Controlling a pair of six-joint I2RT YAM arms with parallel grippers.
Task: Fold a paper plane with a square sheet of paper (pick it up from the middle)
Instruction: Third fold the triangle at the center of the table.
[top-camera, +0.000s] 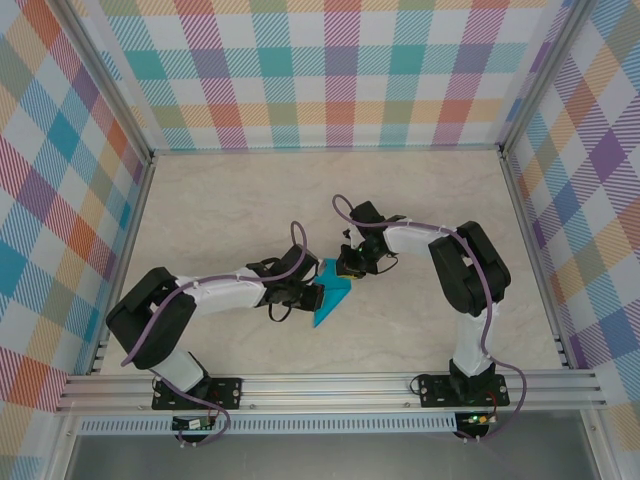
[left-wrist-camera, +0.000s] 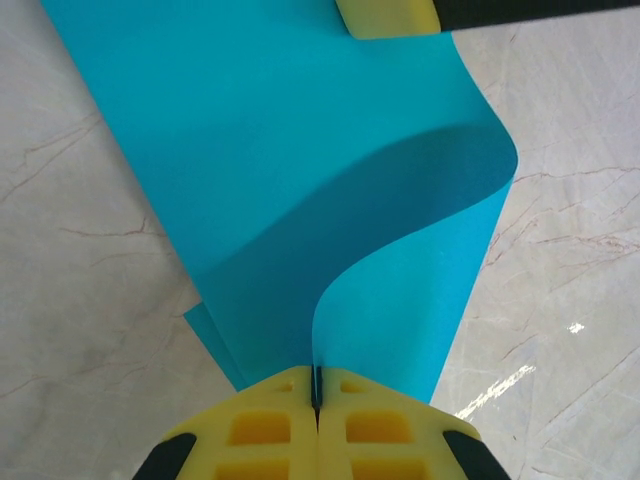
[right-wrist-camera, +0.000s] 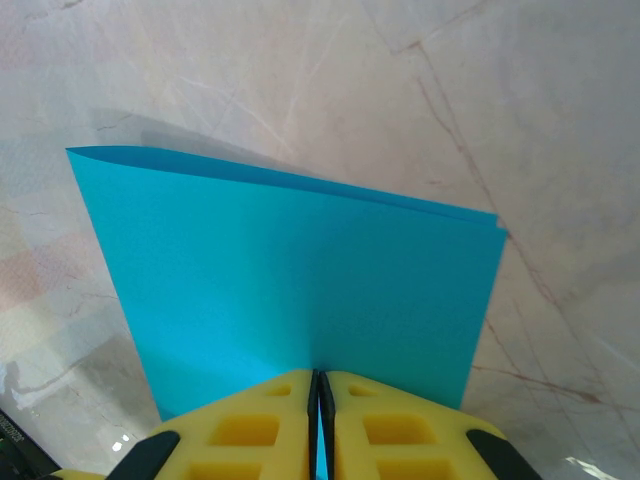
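Marble-patterned beige table (top-camera: 220, 200), seen from above, is closed in along its left, far and right edges by walls (top-camera: 330, 70) of pastel plaid. An aluminium frame rail (top-camera: 330, 385) runs along the near edge. Both arms reach inward and meet around the middle of the surface, a little toward the near edge. Between them is the square sheet of paper (top-camera: 330, 295), teal-blue and partly folded. Its long axis runs roughly near to far, with one corner jutting toward the right edge. The left gripper (top-camera: 310, 296) is at its left side and the right gripper (top-camera: 350, 268) at its far right side. The black wrists cover part of the sheet, and how the jaws stand cannot be told from here.

Left wrist view: the left gripper (left-wrist-camera: 316, 385) has its yellow jaws pressed together on the near edge of the sheet (left-wrist-camera: 300, 170). One layer lifts and bows rightward in a smooth curl above a flatter layer. The right gripper's yellow fingertip (left-wrist-camera: 388, 15) touches the far edge.

Right wrist view: the right gripper (right-wrist-camera: 320, 385) is slightly open at the near edge of the sheet (right-wrist-camera: 290, 260). The sheet is doubled over, its open edges along the far side, with bare marble around it.
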